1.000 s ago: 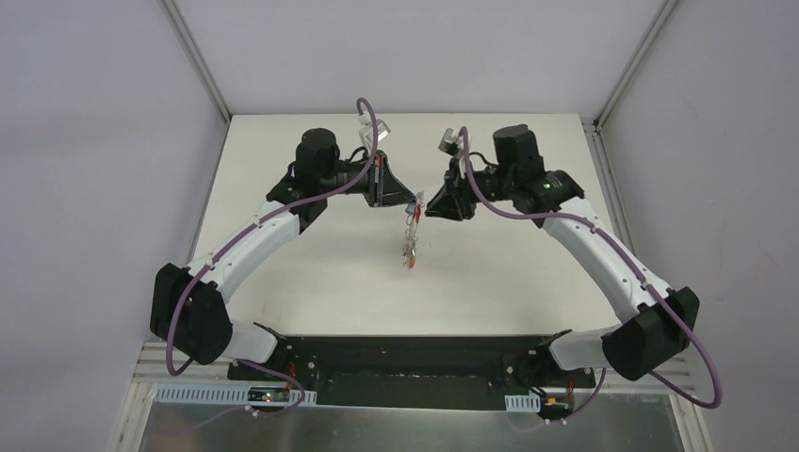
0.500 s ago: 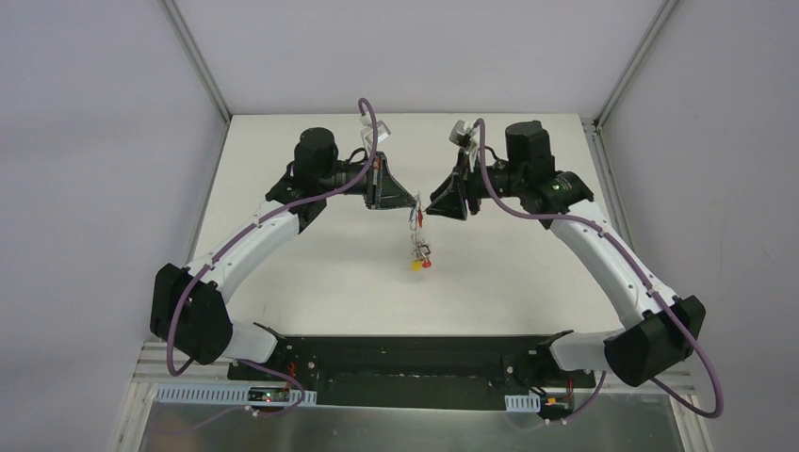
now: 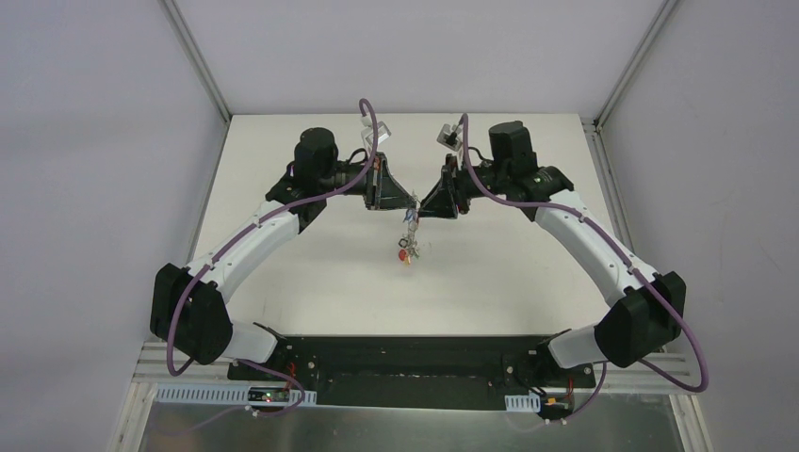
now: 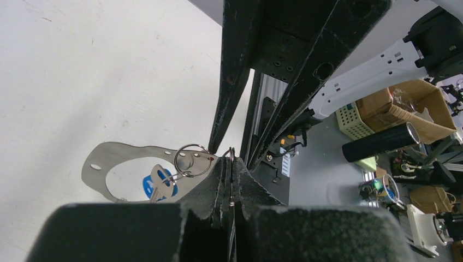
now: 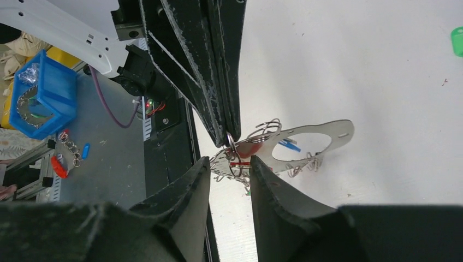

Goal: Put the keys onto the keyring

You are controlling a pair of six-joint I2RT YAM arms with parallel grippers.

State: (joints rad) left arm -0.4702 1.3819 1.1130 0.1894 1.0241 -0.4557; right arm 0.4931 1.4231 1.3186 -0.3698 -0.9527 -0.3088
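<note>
In the left wrist view my left gripper (image 4: 232, 159) is shut on a thin wire ring seen edge-on, the keyring (image 4: 232, 153). From it hangs a flat grey metal loop with holes (image 4: 104, 155), a small split ring (image 4: 192, 160) and a blue-tagged key (image 4: 155, 184). From above, the keys (image 3: 406, 249) dangle in a bunch below the left gripper (image 3: 407, 200), above the table. My right gripper (image 5: 230, 162) is open, its fingers either side of the wire ring and a red tag (image 5: 240, 162). It stands tip to tip with the left one (image 3: 421, 209).
The white table (image 3: 311, 273) lies under the hanging bunch. A green plastic piece (image 5: 457, 41) lies on it at the right wrist view's edge. Beyond the table are a blue bin (image 5: 41, 93), a cardboard box (image 4: 412, 106) and a black cylinder (image 4: 382, 142).
The right gripper drew back to the right, then came in again to the left gripper's tip with its jaws open. The hanging keys swung right, then back left. The left arm stayed put.
</note>
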